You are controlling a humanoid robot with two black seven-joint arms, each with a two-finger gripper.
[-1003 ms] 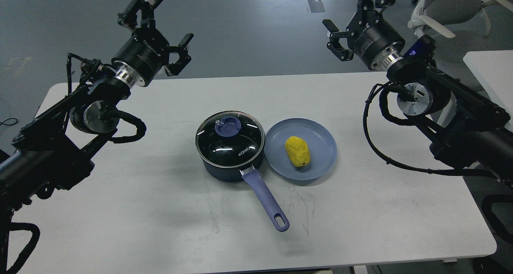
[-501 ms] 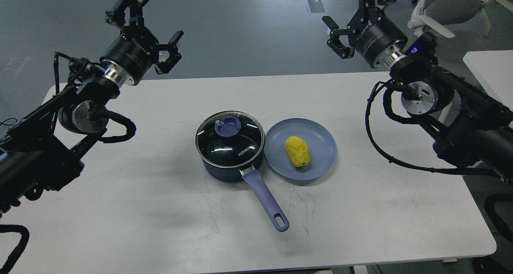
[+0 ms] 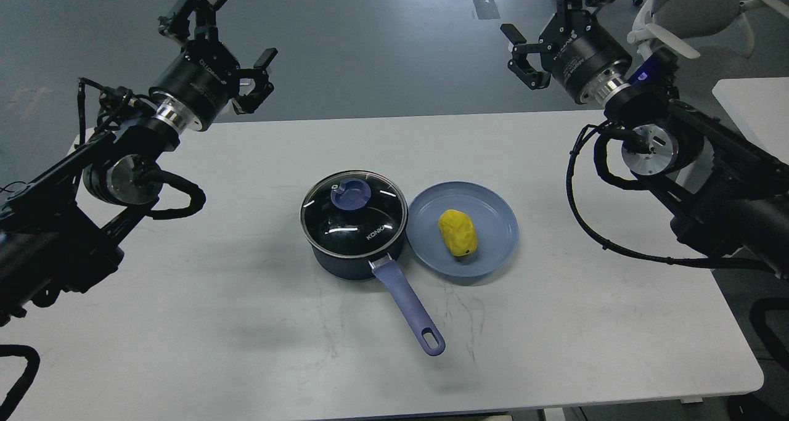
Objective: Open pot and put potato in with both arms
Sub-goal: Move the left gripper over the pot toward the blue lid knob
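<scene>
On the white surface (image 3: 246, 322), the pot's blue handle (image 3: 407, 307) points toward the viewer. The pot (image 3: 353, 233) stands mid-surface with its glass lid (image 3: 353, 214) on, touching or just beside a blue plate (image 3: 462, 228) on which the yellow potato (image 3: 457, 232) lies. Farther back, the left gripper (image 3: 228, 39) hovers with jaws spread wide, empty. The right gripper (image 3: 555, 14), partly cut off at the top edge, appears open too, holding nothing.

Your left pincer (image 3: 225, 39) is now further out to the left & a bit higher vs 1 s ago, fingers spread, empty. Your right pincer (image 3: 551, 23) has crept up & to the right, toward the top edge, also spread, off the desk (image 3: 246, 322).
</scene>
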